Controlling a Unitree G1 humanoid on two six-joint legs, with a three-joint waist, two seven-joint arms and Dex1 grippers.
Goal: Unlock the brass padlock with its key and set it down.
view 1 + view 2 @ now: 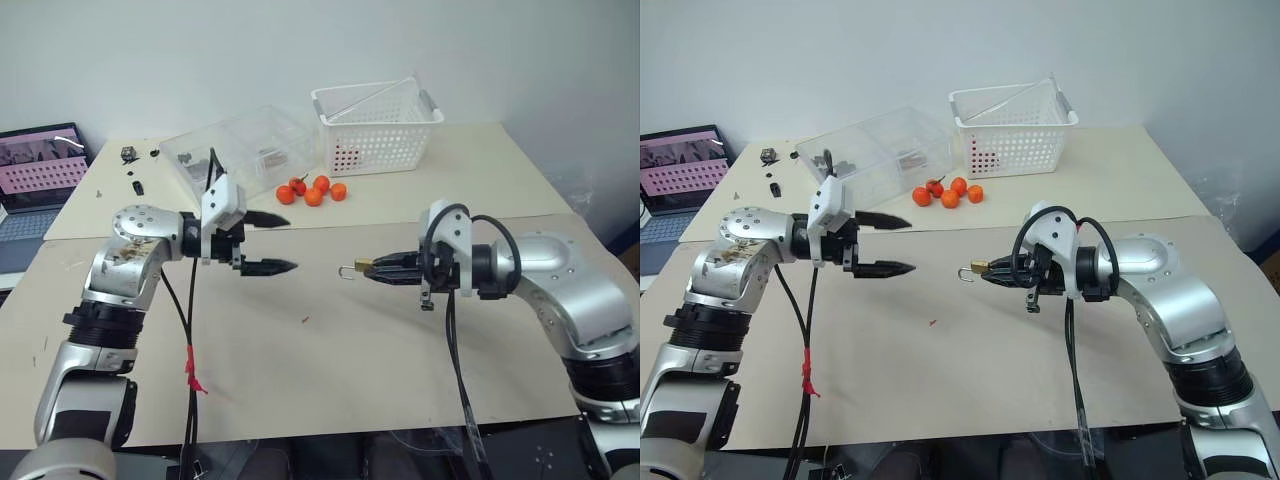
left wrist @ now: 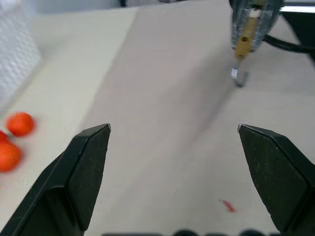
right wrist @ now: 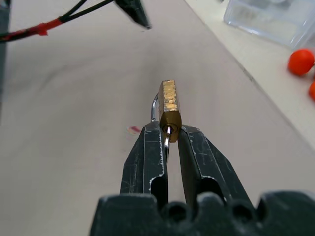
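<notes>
Right claw [image 3: 167, 135] pinches the brass padlock [image 3: 170, 104]; left claw [image 1: 268, 242] gapes wide.

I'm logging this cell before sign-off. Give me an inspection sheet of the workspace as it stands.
Surface: beige table, a tiny red speck on it.
Job's things: brass padlock held off the table, shackle outward; key in its keyhole.
Clutter: oranges, white basket, clear plastic box, small dark bits.
Grippers: left gripper open, holding nothing; right gripper shut on the padlock.
Cables: black cables with red tape hang from the left arm; another from the right.
Surroundings: laptop, white wall.
</notes>
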